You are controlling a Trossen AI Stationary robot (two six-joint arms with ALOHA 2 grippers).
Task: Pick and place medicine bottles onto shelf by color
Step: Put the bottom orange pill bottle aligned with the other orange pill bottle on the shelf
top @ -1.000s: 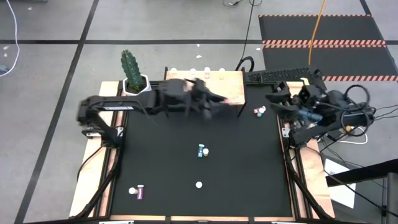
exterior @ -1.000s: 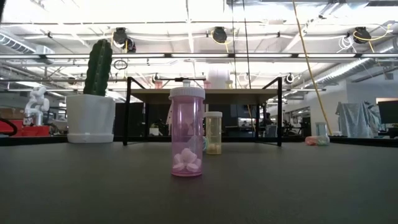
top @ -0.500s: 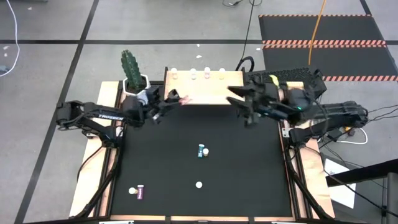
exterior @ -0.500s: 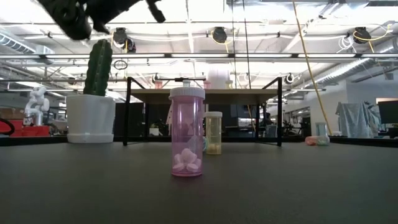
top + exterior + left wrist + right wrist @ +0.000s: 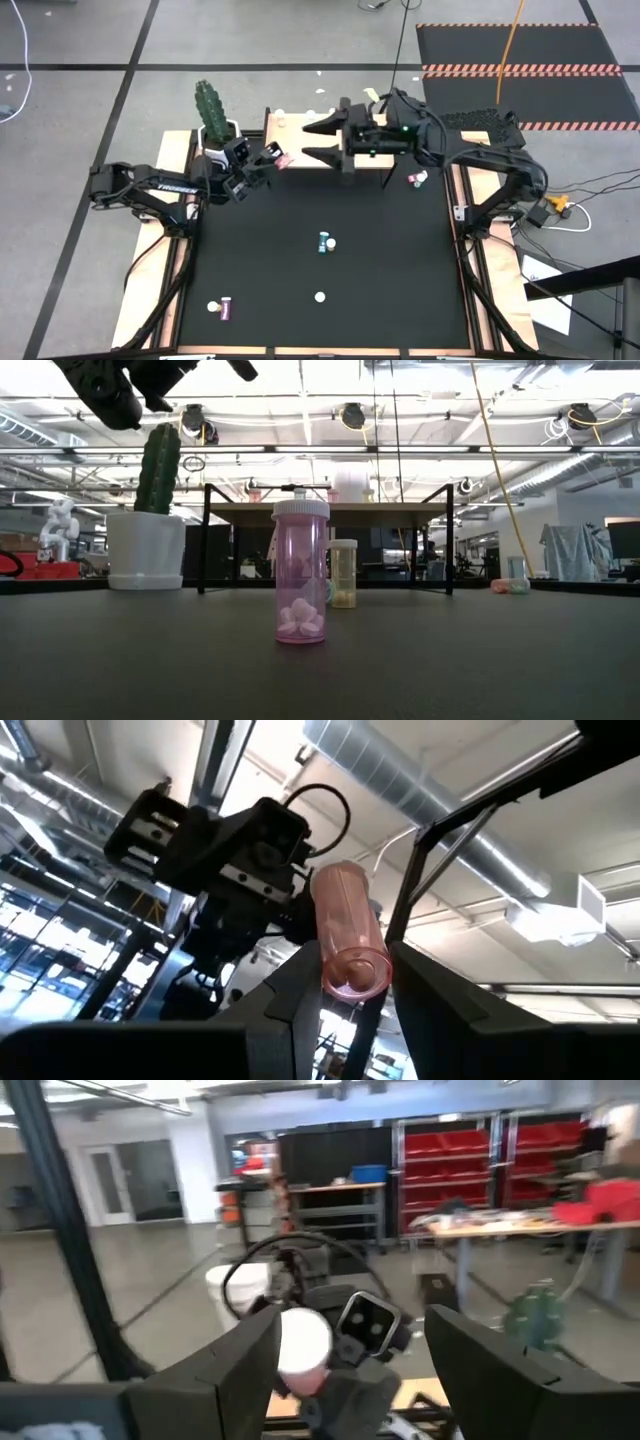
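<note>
Left gripper (image 5: 268,158) clamped a pink medicine bottle (image 5: 281,158) beside the shelf (image 5: 300,148); right gripper (image 5: 322,139) spread open, facing it. We judged few shelved: bottles (image 5: 324,243) lay loose across the black table (image 5: 400,280).

Looking up past the left gripper (image 5: 352,982): two dark fingers (image 5: 290,1005) closing on a pink bottle (image 5: 347,938), one on each side of its lower end. Bottle sticking out past the fingertips, translucent, tilted, round base facing the camera. Pointing at the other arm's gripper (image 5: 215,835) just beyond, a dark blocky head with a black cable (image 5: 325,805) looping off it; not possible to tell whether it is touching the bottle's far end. Thin dark bars (image 5: 440,840) crossing diagonally beside the bottle. Seeing ceiling behind: a large silver duct (image 5: 430,815), pipes, strip lights and bright windows (image 5: 40,935) lower down.
</note>
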